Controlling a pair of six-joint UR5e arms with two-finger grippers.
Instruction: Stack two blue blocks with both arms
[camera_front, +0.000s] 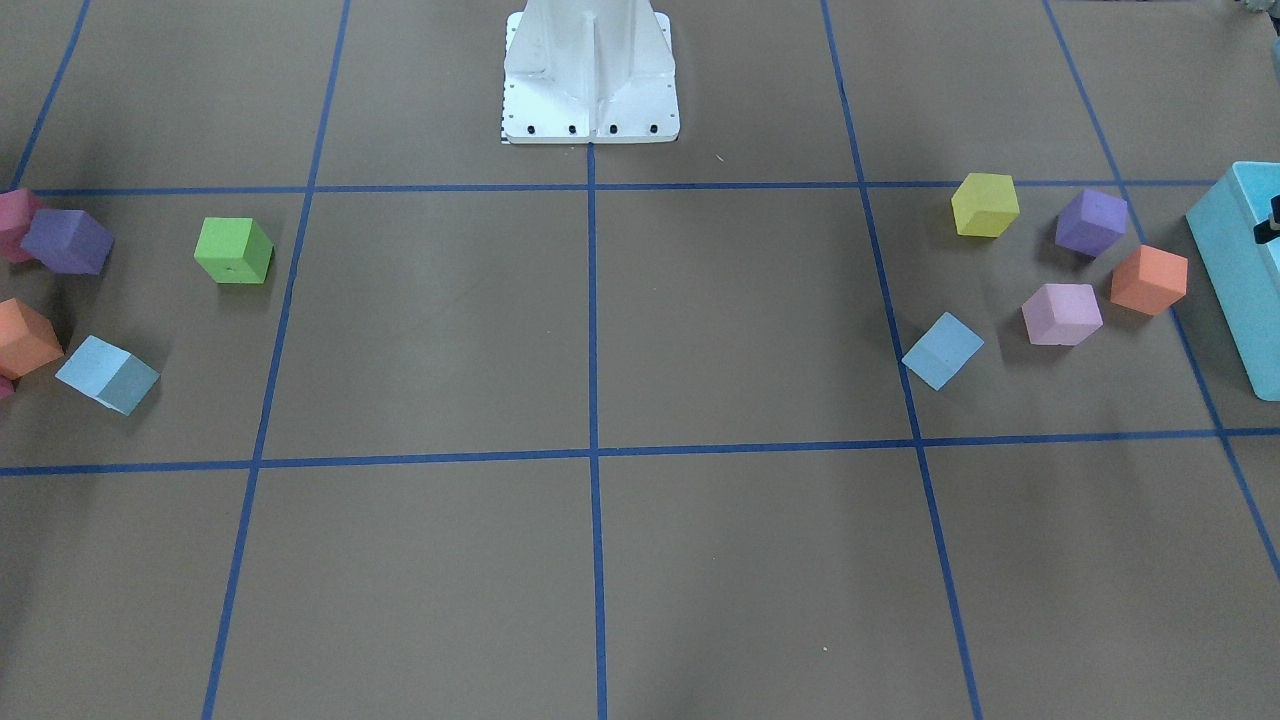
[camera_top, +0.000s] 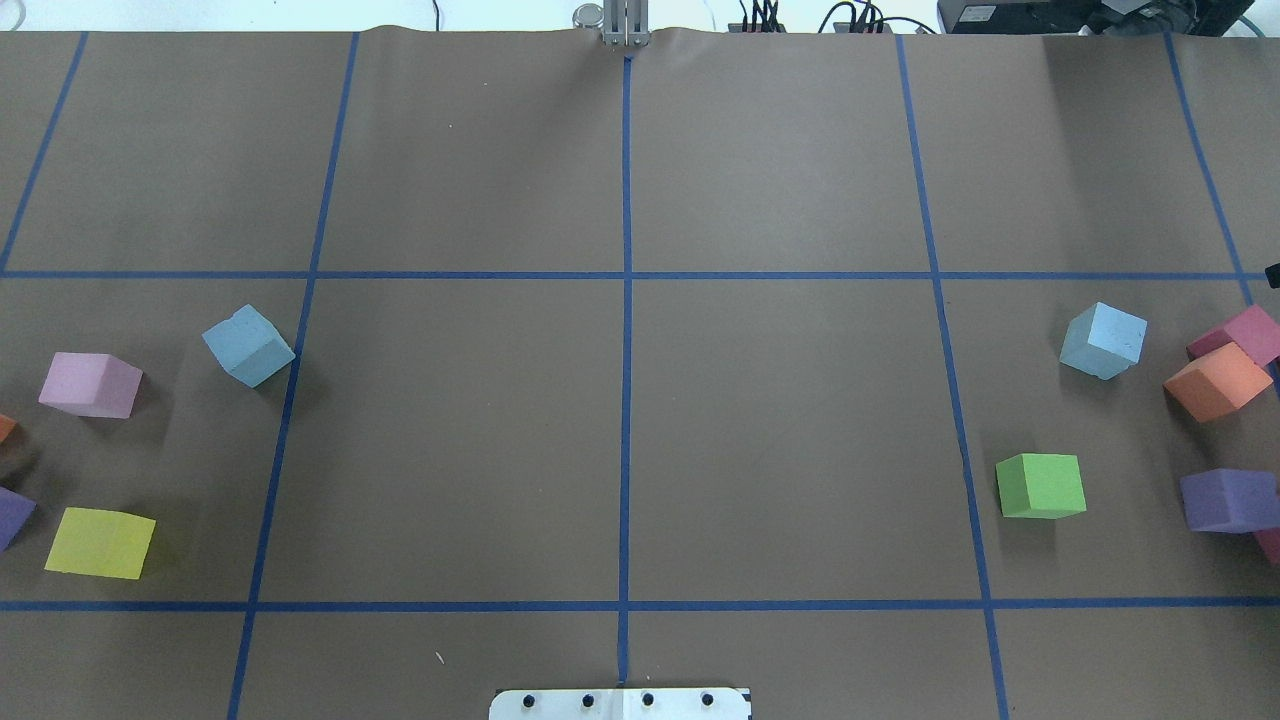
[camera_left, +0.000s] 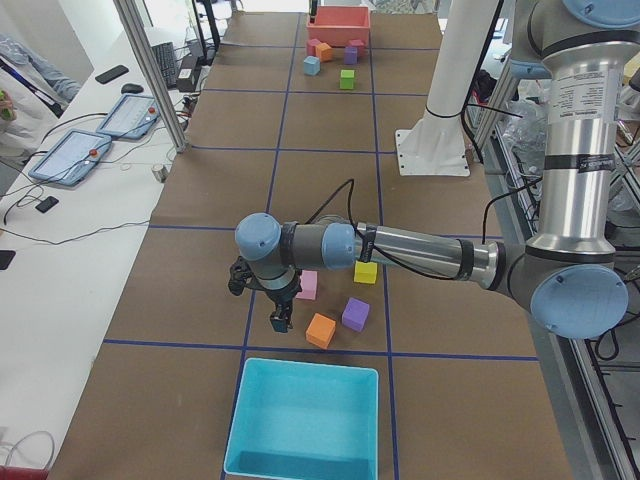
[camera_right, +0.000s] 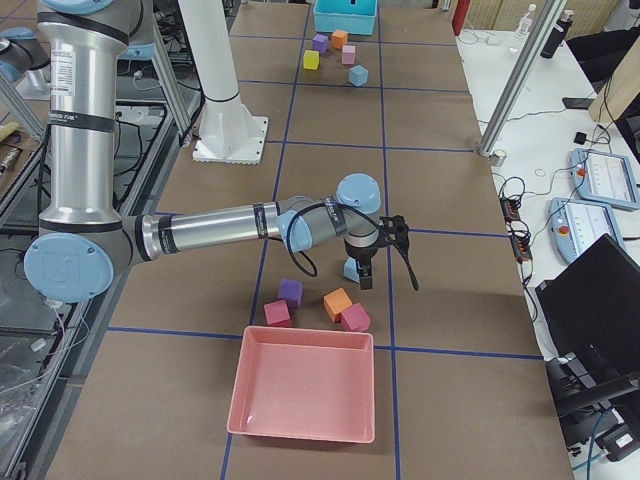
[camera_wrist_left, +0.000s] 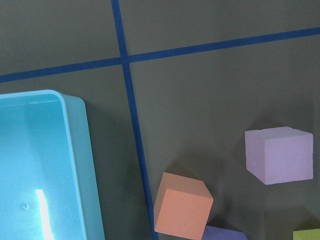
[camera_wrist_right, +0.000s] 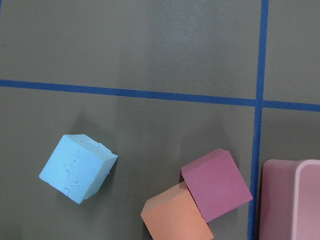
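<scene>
The two blue blocks lie well apart on the counter (camera_top: 780, 430), each resting on its own, neither on top of the other. The first blue block (camera_top: 248, 345) is on the robot's left half, just beside a blue tape line, turned at an angle to the grid. It is near a pale pink cube (camera_top: 90, 385) but does not touch it. The second blue block (camera_top: 1102, 340) is on the right half, also turned at an angle. An orange cube (camera_wrist_right: 175, 215) and a dark pink cube (camera_wrist_right: 216, 185) press against each other close by, with a gap between them and the block.

The left arm (camera_left: 420, 250) reaches out high over the counter. Its pincer (camera_left: 283, 320) points down near the cubes, beside the turquoise bin (camera_wrist_left: 82, 165). I cannot tell whether this pincer is spread or closed.

The right arm (camera_right: 210, 228) reaches out the same way on its side, near the pink bin (camera_right: 300, 432). Its pincer (camera_right: 365, 275) hangs by the second blue block, which shows partly behind it in the right side view. I cannot tell this pincer's state either.
</scene>
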